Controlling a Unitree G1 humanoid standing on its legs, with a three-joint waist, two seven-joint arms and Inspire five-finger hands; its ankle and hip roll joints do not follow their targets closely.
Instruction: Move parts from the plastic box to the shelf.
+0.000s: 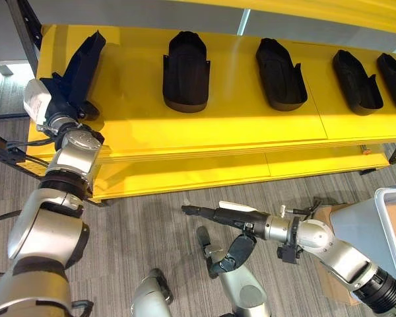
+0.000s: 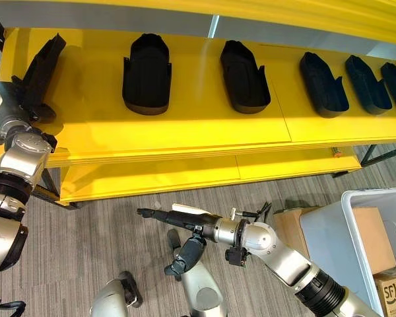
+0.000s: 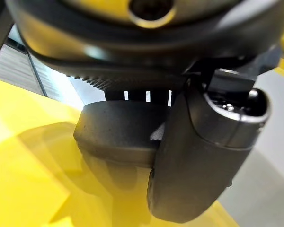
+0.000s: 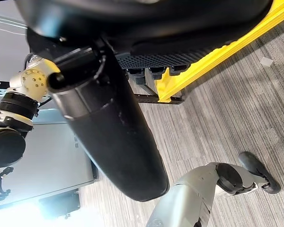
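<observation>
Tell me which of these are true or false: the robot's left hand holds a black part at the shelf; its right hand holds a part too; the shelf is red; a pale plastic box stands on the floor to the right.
1. The left hand holds a black part at the shelf: true. Its fingers are curled round the part at the shelf's left end.
2. The right hand holds a part too: false. Its fingers are stretched out over the floor and carry nothing.
3. The shelf is red: false. It is yellow.
4. A pale plastic box stands on the floor to the right: true.
</observation>
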